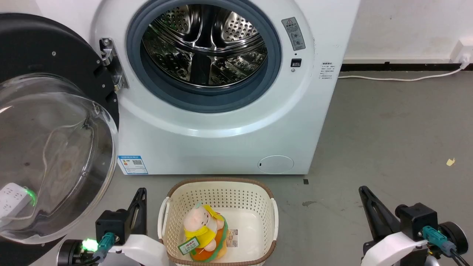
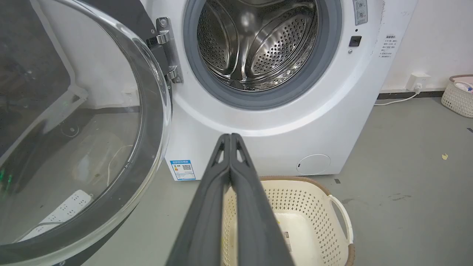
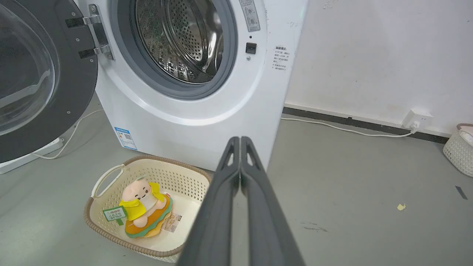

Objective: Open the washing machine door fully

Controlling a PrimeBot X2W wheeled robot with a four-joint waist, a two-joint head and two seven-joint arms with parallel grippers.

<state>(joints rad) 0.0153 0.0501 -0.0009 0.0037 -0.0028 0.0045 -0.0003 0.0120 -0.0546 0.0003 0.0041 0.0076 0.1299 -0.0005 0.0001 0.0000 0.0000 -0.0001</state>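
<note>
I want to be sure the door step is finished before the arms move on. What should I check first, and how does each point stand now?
1. Door swung wide open: ok.
2. Door at the stop of its hinge: cannot tell.
3. Left gripper shut, empty, apart from the door: ok.
4. Right gripper shut, empty: ok.
5. Drum unblocked: ok.
6. Basket with toy apart from the door: ok.

Light is bright and even, shadows faint; reflections streak the steel drum (image 1: 207,44) and washing machine door (image 1: 55,147); wrist-view edges bow.
</note>
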